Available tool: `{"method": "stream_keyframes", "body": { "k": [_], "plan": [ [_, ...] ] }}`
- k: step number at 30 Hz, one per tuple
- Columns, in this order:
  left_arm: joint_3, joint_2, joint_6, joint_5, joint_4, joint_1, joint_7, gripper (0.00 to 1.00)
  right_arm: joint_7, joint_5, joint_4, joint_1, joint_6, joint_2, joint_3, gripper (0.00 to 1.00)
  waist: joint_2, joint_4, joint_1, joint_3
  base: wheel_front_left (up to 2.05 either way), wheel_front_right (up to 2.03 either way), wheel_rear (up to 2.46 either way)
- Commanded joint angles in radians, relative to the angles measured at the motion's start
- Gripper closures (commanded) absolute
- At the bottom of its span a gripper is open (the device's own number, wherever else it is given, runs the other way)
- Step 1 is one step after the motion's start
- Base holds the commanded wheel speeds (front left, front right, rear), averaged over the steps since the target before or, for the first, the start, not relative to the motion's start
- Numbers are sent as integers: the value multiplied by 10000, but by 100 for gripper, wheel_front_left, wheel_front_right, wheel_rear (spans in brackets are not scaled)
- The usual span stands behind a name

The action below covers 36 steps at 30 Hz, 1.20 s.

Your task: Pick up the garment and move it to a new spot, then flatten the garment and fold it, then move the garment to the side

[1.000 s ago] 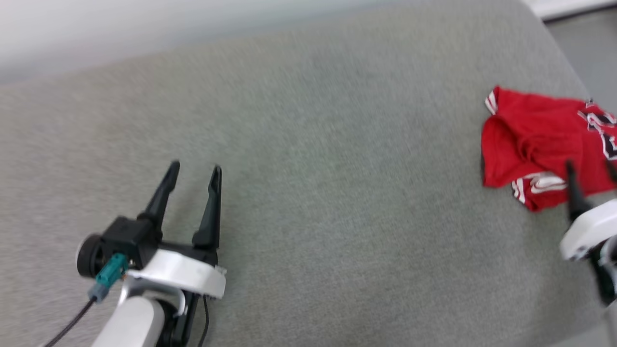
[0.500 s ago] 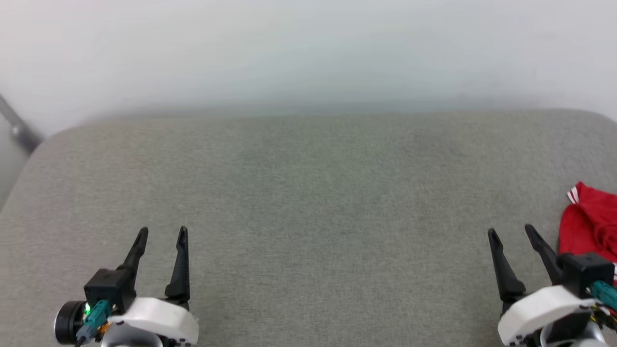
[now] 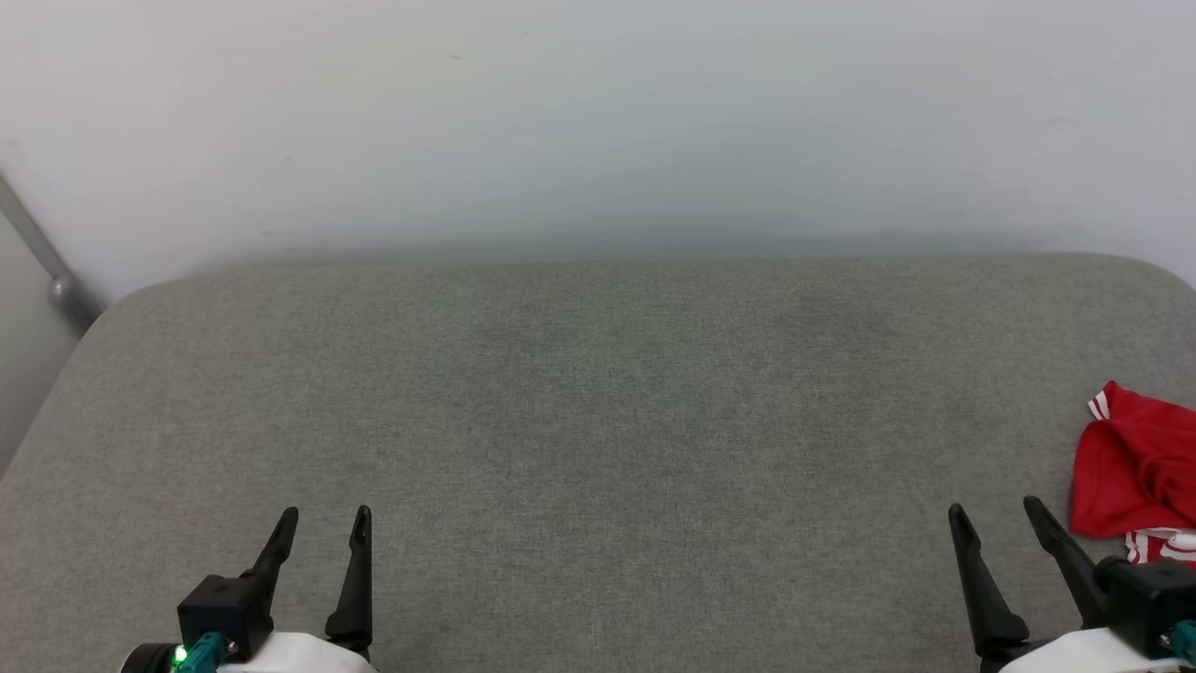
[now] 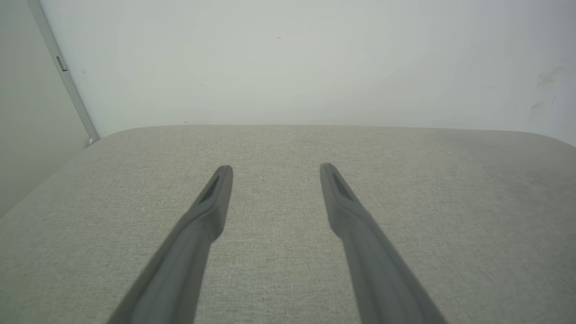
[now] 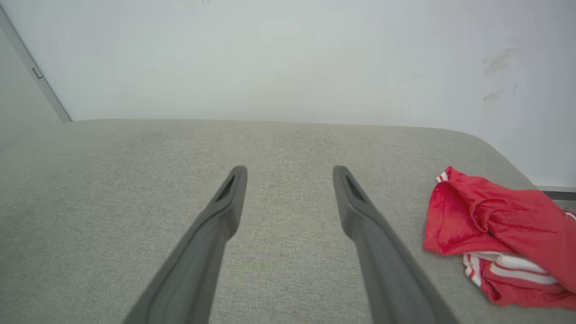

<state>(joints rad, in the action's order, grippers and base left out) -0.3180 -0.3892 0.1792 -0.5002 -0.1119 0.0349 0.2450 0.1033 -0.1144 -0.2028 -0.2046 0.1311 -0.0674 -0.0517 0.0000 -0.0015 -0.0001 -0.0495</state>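
Note:
The garment (image 3: 1135,467) is a crumpled red shirt with white and red striped trim, lying at the right edge of the grey cushioned surface (image 3: 598,402). In the right wrist view the garment (image 5: 499,229) lies to the right of my fingers, apart from them. My right gripper (image 3: 995,509) stands open and empty at the lower right, just left of the garment. At the lower left my left gripper (image 3: 325,514) is open with nothing between its fingers, far from the garment. The left wrist view shows the left gripper (image 4: 275,168) over bare fabric.
A pale wall (image 3: 598,121) rises behind the surface. A grey metal strip (image 3: 42,257) runs down the wall at the far left corner. The surface's rounded right edge (image 5: 504,155) lies just beyond the garment.
The head camera has swung so the whole picture shifted: the wall now shows, and both grippers sit lower in view. The garment lies as before at the right.

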Motion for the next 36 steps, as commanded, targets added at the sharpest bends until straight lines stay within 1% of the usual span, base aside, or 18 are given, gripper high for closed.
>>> {"method": "stream_keyframes", "body": {
  "k": [1, 19, 21, 22, 25, 36],
  "plan": [
    [35, -44, 35, -47, 14, 71, 3, 0, 37, 53, -120, -79, -8, 37, 7, 0, 0, -13, 1, 4, 0, 0, 0],
    [-12, -59, 163, -122, 71, 68, -12, 0, 236, 27, -245, 87, -8, 119, 251, 0, 0, 50, 1, -37, 0, 0, 0],
    [6, 6, 137, -252, 55, 85, -80, 0, 245, -5, -242, 83, -8, 119, 253, 0, 0, 82, 1, -43, 0, 0, 0],
    [-1, -13, 138, -269, 46, 27, -95, 100, 220, -3, -202, 22, 0, 83, 256, 100, 0, 84, 1, -43, 0, 0, 0],
    [54, 125, 70, -510, -45, 54, -166, 100, 133, -277, -52, -12, 0, 86, 322, 100, 0, 84, 1, -36, 0, 0, 0],
    [668, 577, -399, -2163, -243, -193, -657, 100, 43, -2715, 648, 515, -1, -36, 295, 100, 0, 78, 1, 14, 0, 0, 0]
  ]
}}
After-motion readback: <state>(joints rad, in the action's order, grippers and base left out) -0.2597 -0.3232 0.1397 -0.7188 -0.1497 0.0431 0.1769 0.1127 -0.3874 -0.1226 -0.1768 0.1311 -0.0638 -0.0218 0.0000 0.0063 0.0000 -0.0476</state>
